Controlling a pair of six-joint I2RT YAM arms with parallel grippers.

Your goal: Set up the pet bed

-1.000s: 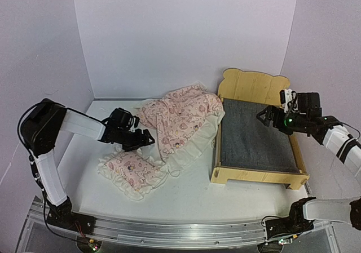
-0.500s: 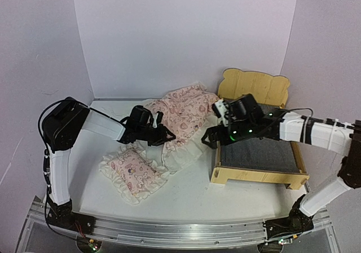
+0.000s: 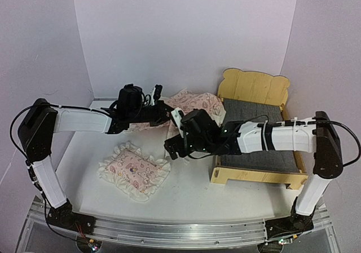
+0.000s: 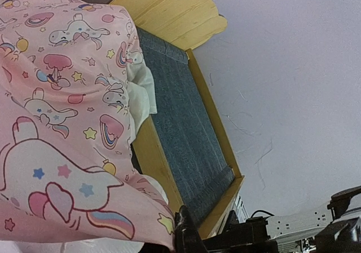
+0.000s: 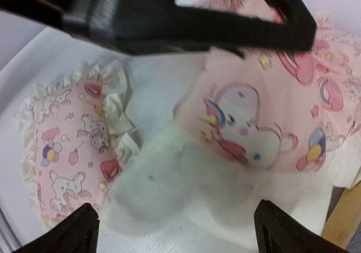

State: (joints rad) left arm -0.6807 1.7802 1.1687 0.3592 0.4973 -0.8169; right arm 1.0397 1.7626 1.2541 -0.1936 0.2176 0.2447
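The pet bed (image 3: 255,88), a plywood frame with a wavy headboard and a dark grey pad (image 4: 186,129), stands at the right. The pink patterned blanket (image 3: 194,102) is bunched against its left rail. My left gripper (image 3: 168,114) is shut on a fold of the blanket (image 4: 67,151), its dark fingertip (image 4: 183,230) showing at the cloth's edge. My right gripper (image 3: 172,148) reaches across from the bed and hovers open (image 5: 179,230) over the blanket's white ruffle (image 5: 169,185). The blanket's underside and part of the bed's left rail are hidden.
A small pink ruffled pillow (image 3: 135,172) lies flat on the white tabletop at the front left, also the pillow (image 5: 67,151) left of my right fingers. The left gripper (image 5: 169,10) crosses the top of the right wrist view. Purple walls close in on three sides.
My left gripper moved to the right and back, off the pillow, and then shut on the blanket. The right arm swung left from over the bed to the blanket's edge, still open.
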